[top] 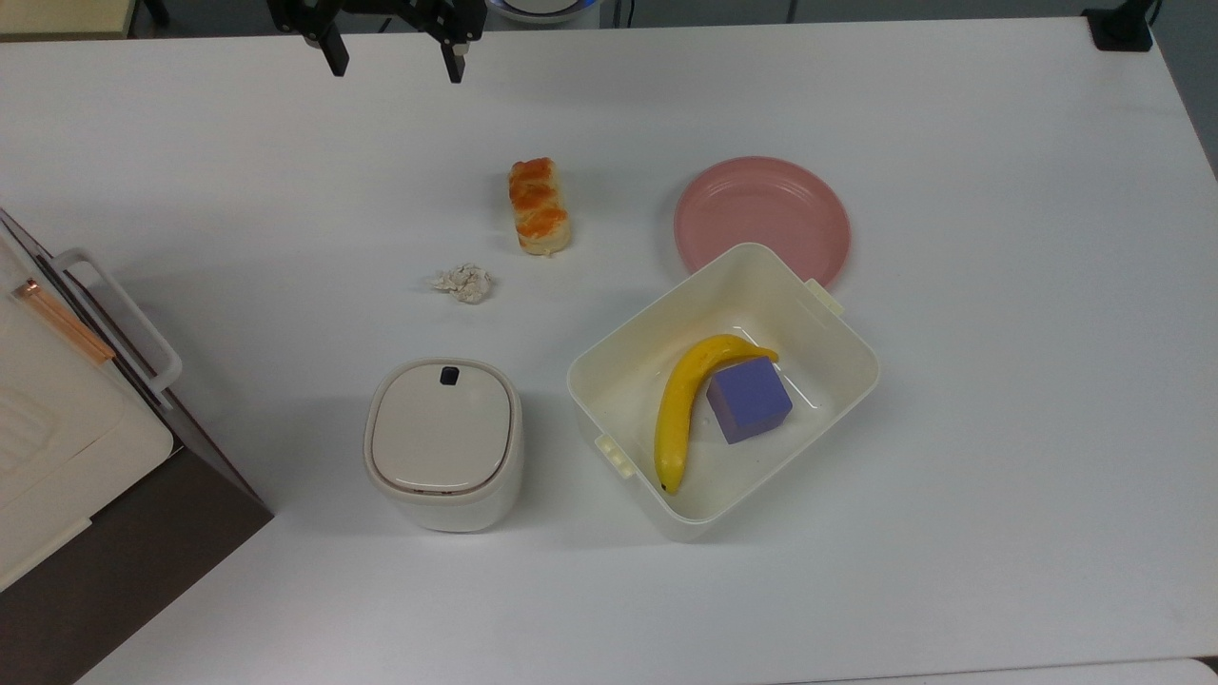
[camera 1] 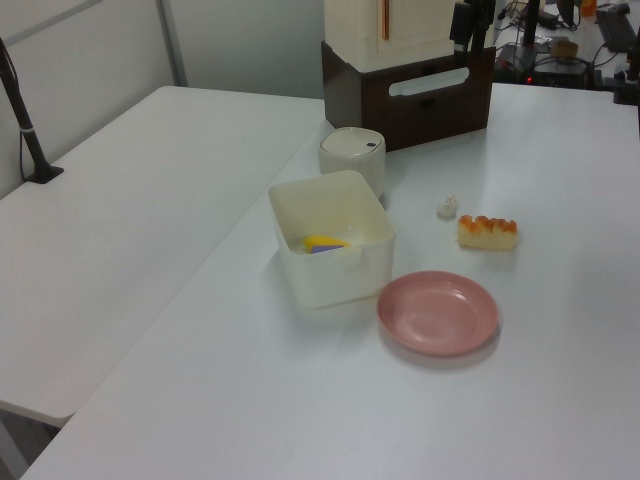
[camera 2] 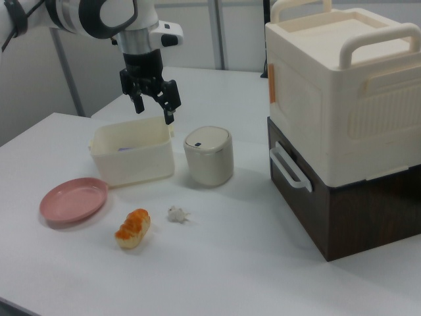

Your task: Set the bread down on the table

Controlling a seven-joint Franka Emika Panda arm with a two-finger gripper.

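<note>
Bread point(top: 540, 206) on table point(top: 999, 381), banana point(top: 687, 400) in bin point(top: 618, 366)

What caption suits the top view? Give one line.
Open gripper hovers above the table while the bread lies beside the pink plate.

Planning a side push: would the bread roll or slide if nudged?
The bread is oblong and lies flat on the table, so it would probably slide or pivot, not roll. Its glossy top might be slippery. It looks light for its size.
</note>
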